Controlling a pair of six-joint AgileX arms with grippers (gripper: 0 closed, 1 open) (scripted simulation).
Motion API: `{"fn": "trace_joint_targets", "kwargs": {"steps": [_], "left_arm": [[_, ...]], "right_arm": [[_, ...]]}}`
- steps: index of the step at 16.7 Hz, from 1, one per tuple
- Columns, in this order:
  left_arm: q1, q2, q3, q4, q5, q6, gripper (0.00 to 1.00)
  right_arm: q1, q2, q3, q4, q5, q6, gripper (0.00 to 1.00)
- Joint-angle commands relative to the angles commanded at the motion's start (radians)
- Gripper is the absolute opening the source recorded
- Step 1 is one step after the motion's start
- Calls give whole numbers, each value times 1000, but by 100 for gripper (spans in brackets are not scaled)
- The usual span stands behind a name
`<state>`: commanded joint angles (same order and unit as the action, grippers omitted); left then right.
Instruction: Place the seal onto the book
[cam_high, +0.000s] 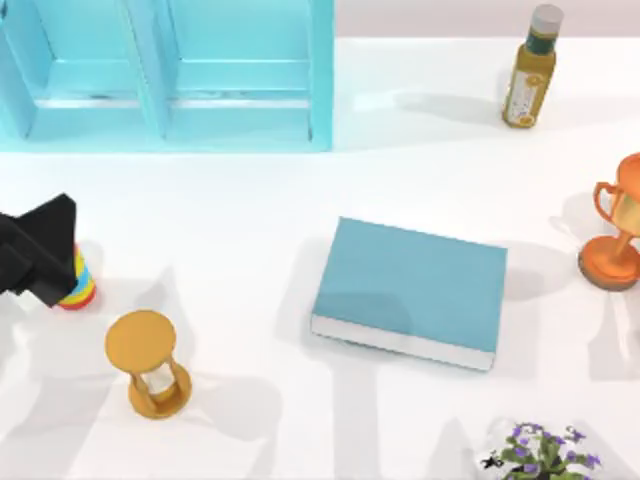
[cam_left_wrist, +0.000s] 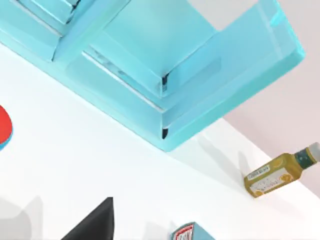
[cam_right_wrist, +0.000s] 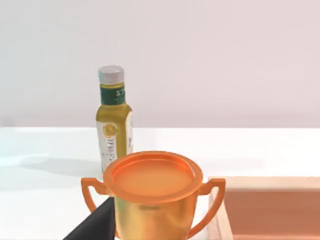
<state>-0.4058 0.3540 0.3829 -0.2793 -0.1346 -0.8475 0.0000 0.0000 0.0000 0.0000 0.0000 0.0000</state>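
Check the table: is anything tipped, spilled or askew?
Nothing stands out. The book lies flat, slightly rotated, its cover bare. The hourglass, trophy and bottle all stand upright, with no spills.

A white table fills the scene, lit from above so that soft grey shadows fall across it. A cyan shelf unit stands at its far left. Behind the table rises a plain pale grey wall.

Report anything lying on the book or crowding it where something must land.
Nothing visible does. The book has a bare cover; the hourglass, trophy and bottle stand apart from it. The left gripper is at the table's left edge.
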Motion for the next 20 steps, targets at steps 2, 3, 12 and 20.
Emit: {"fn": "trace_joint_targets", "kwargs": {"steps": [2, 3, 12, 20], "left_arm": [[109, -122, -101, 87, 27, 235, 100], [159, -172, -147, 124, 40, 339, 100], [404, -353, -381, 278, 133, 843, 100], [406, -354, -383, 279, 135, 848, 100]], "right_arm": [[0, 0, 0, 0, 0, 0, 100], [0, 0, 0, 0, 0, 0, 100], [0, 0, 0, 0, 0, 0, 100], [-4, 10, 10, -10, 0, -4, 100]]}}
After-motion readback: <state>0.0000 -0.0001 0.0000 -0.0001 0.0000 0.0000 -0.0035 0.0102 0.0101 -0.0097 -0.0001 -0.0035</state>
